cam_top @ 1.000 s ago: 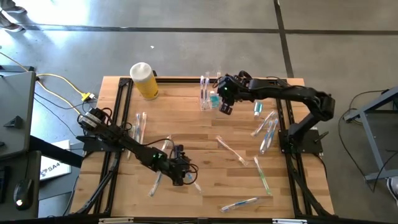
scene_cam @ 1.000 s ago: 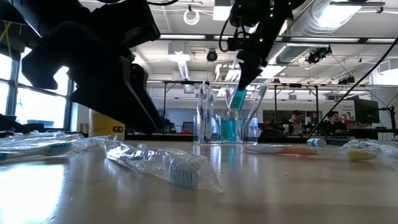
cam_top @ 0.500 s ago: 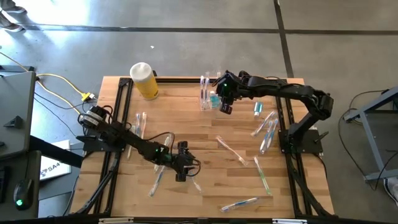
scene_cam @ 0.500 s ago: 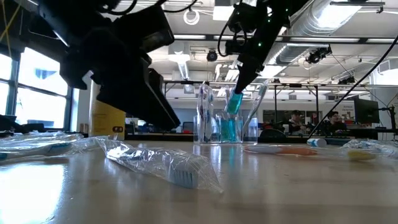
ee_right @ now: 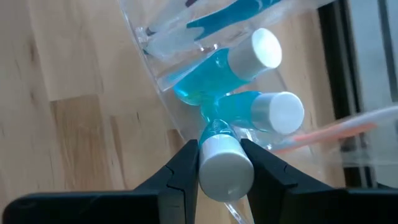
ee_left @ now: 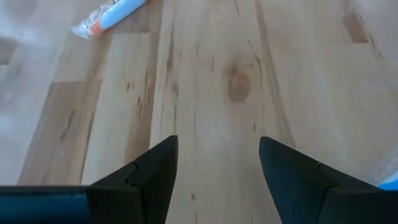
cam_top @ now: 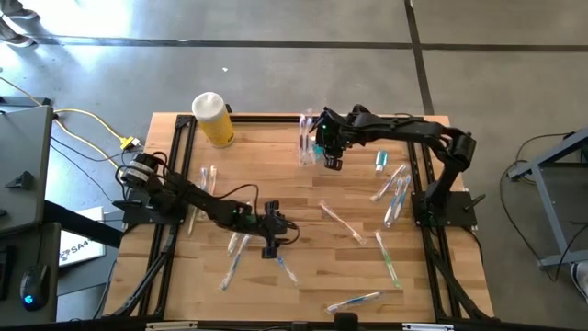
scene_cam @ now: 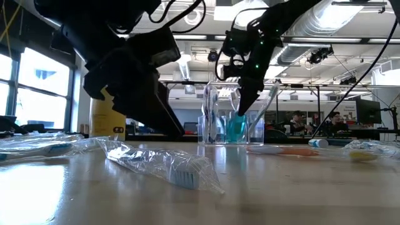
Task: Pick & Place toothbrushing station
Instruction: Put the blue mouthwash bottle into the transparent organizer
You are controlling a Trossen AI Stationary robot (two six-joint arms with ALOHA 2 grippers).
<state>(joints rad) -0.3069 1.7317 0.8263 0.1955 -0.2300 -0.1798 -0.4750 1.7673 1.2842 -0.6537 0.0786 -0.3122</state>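
Note:
The clear plastic cup (cam_top: pixel 308 144) stands at the table's far middle with toothbrushes and two teal, white-capped tubes (ee_right: pixel 249 56) in it; it also shows in the low view (scene_cam: pixel 230 122). My right gripper (cam_top: pixel 325 150) is over the cup's right side, shut on a third teal tube (ee_right: pixel 219 155). My left gripper (cam_top: pixel 276 235) hangs open and empty over bare wood at the table's middle (ee_left: pixel 217 168). Several wrapped toothbrushes lie flat on the table, such as a pink one (cam_top: pixel 341 222) and a teal one (cam_top: pixel 389 262). My right gripper pinches the tube's white cap end (ee_right: pixel 222 167) between its two fingers. The fingers come from above, slanting from the table's right. The tube points away from the fingers with its teal end (ee_right: pixel 211 121) down inside the cup, beside the two other tubes.
A yellow cylinder with a white top (cam_top: pixel 213 119) stands at the far left. A loose tube (cam_top: pixel 379 162) and more wrapped brushes (cam_top: pixel 395 191) lie at the right, others at the left (cam_top: pixel 206 184) and near edge (cam_top: pixel 355 301). One wrapped brush (scene_cam: pixel 164 165) lies close to the low camera.
My right gripper has gone down, bringing the teal tube from above the cup's rim down into the cup. My left gripper has gone toward the table's far right, away from the wrapped brushes near it, staying open.

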